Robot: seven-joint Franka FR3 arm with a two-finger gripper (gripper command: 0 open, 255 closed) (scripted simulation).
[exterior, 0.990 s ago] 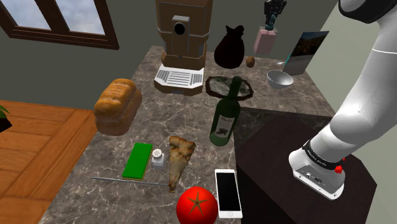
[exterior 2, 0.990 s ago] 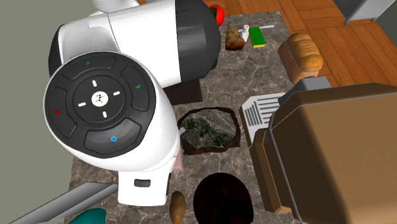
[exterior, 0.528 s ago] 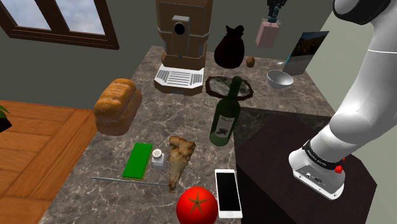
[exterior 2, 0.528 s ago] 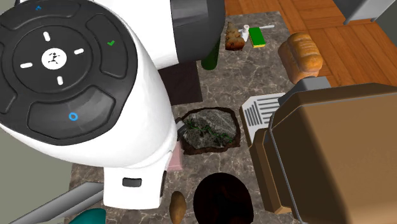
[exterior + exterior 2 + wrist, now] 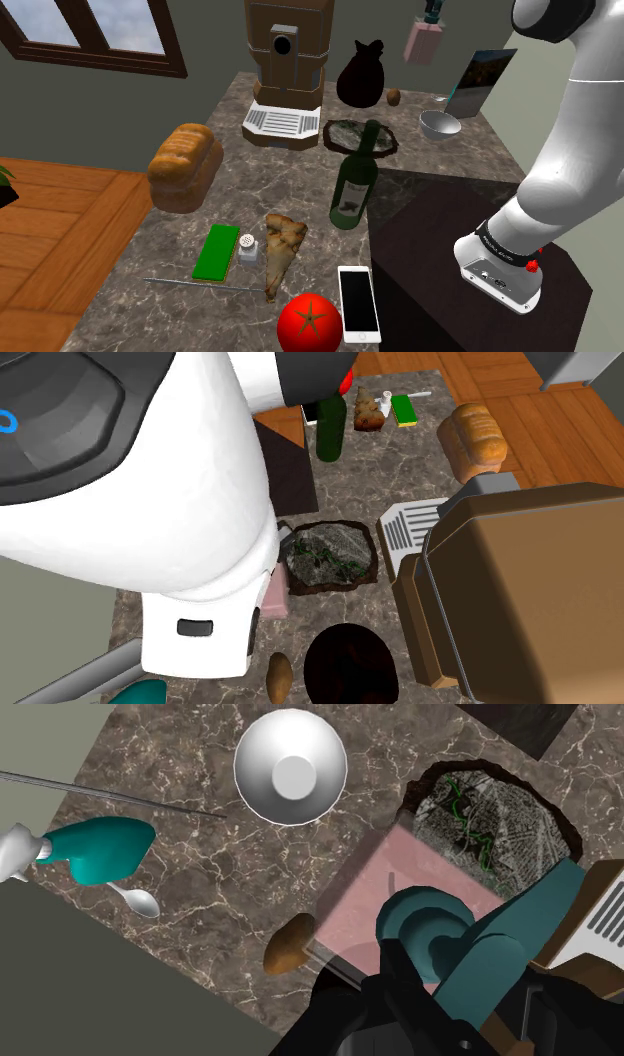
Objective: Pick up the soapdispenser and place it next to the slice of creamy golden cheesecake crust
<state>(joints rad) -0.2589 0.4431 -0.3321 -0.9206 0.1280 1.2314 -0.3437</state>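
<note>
Gripper point(image 5: 432, 11) closed on soap dispenser point(image 5: 424, 42), which hangs just under it, high above counter point(image 5: 180, 250). Pickup looks done. Left: carry to cheesecake slice point(image 5: 281, 246), well away; set down beside it.

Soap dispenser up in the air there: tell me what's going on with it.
The white arm's black gripper holds the pink soap dispenser by its teal pump top, high above the marble counter, over its far end in the shoulder view. The cheesecake slice lies at the near end, beside a small white shaker and a green pad. The dispenser is not yet set down next to the slice.
</note>
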